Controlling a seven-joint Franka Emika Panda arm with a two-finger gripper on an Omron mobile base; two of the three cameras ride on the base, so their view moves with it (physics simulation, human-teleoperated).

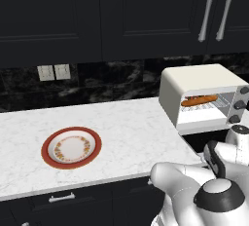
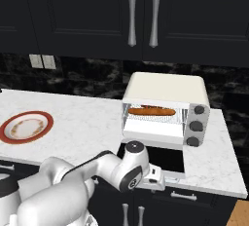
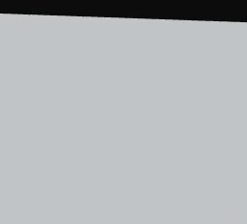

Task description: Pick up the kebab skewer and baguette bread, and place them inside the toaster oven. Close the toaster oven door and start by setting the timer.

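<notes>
in the left base view the toaster oven (image 1: 202, 96) sits on the white counter (image 1: 121, 122), up and past the robot's arm. its door is down and open. the baguette bread (image 1: 199, 100) lies on the wire rack inside. a red plate (image 1: 71, 147) sits far off to the left.

in the right base view the toaster oven (image 2: 165, 108) is just above the arm's wrist. the toaster oven door (image 2: 154, 157) lies flat, and the hand is above its front edge. the baguette bread (image 2: 151, 111) rests on the rack, up and away from the hand. i cannot see the kebab skewer well enough to tell. the red plate (image 2: 26, 125) is far left.

in the hand view there is a flat grey face very close up, with a dark strip at the top. i cannot tell if the gripper fingers are apart or together.
</notes>
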